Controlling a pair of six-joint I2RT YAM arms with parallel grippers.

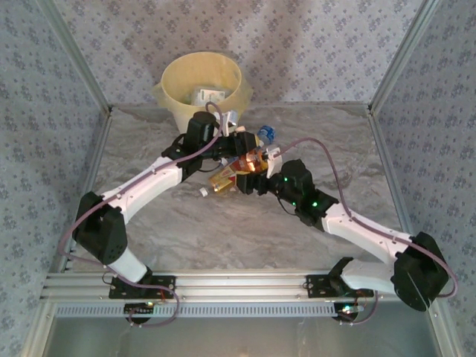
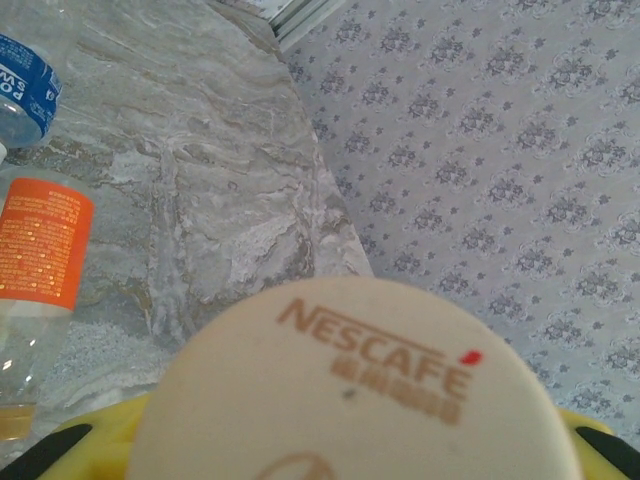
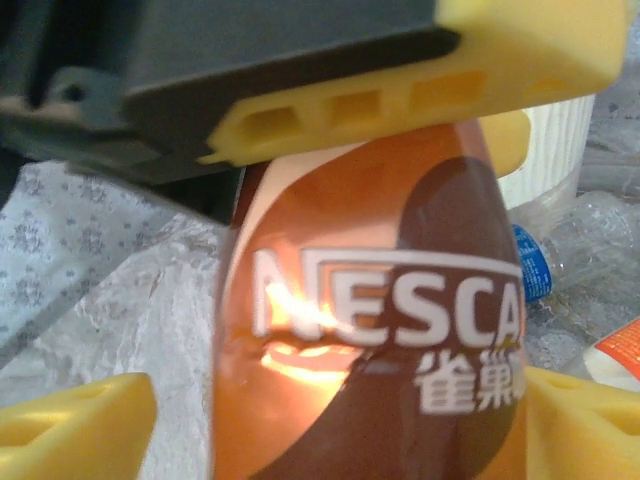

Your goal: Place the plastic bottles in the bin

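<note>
The left tool (image 2: 330,442) is clamped on the cap end of a brown Nescafé bottle (image 3: 370,330) over the bench (image 1: 223,230) near the bin (image 1: 172,83), while the right tool (image 3: 340,425) stands apart around its body.

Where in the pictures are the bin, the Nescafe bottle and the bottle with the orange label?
bin (image 1: 201,68): top external view, far inner wall.
Nescafe bottle (image 3: 370,330): right wrist view, brown label.
bottle with the orange label (image 2: 40,250): left wrist view, orange label.
</note>
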